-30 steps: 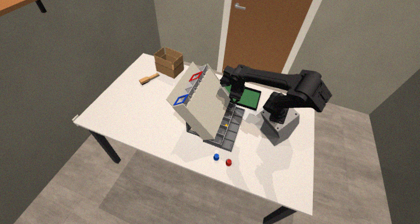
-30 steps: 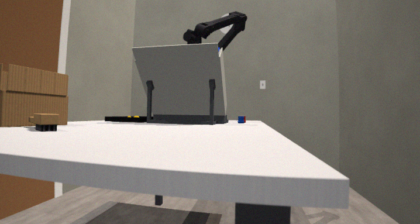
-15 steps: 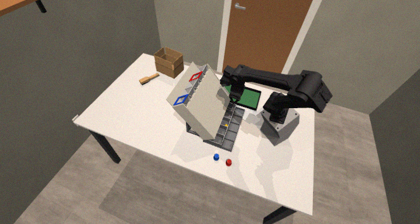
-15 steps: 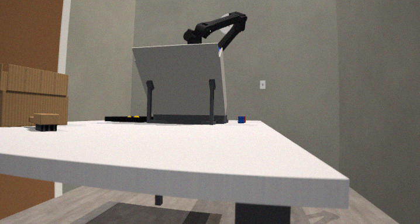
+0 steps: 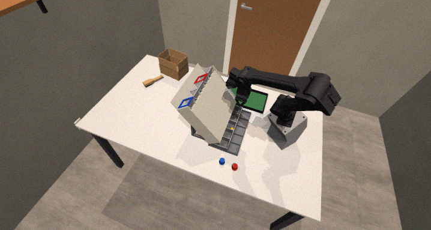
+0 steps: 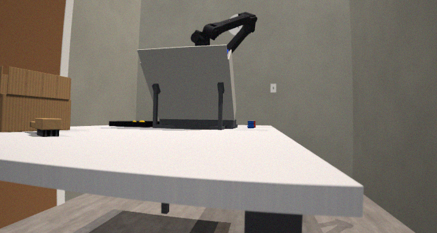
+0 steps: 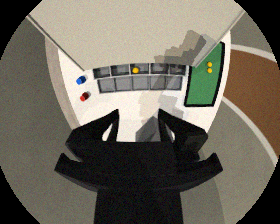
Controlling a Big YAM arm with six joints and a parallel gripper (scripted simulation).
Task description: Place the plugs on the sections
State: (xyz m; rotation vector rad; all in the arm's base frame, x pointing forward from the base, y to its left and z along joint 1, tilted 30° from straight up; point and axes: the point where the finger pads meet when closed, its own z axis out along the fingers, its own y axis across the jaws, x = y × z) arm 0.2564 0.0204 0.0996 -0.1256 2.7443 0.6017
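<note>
The red-banded funnel (image 5: 200, 78) and the blue-banded funnel (image 5: 185, 102) sit on top of the tilted grey cover (image 5: 210, 107) (image 6: 189, 81) (image 7: 138, 23). Below it lies the dark sectioned tray (image 5: 238, 147) (image 7: 118, 84), with a yellow marble (image 5: 232, 128) (image 7: 135, 70) in one section. The blue plug (image 5: 222, 160) (image 7: 80, 80) and the red plug (image 5: 235, 166) (image 7: 84, 96) stand on the table in front of the tray. My gripper (image 5: 240, 101) (image 7: 138, 112) is open and empty. It hangs beside the cover, above the far end of the sectioned tray and the green marble tray (image 5: 256, 101) (image 7: 200, 90).
Two yellow marbles (image 7: 208, 66) lie in the green tray. A cardboard box (image 5: 173, 62) (image 6: 30, 97) and a wooden brush (image 5: 152, 80) (image 6: 45, 126) are at the far end of the table. The robot base (image 5: 287, 124) stands to the right of the trays.
</note>
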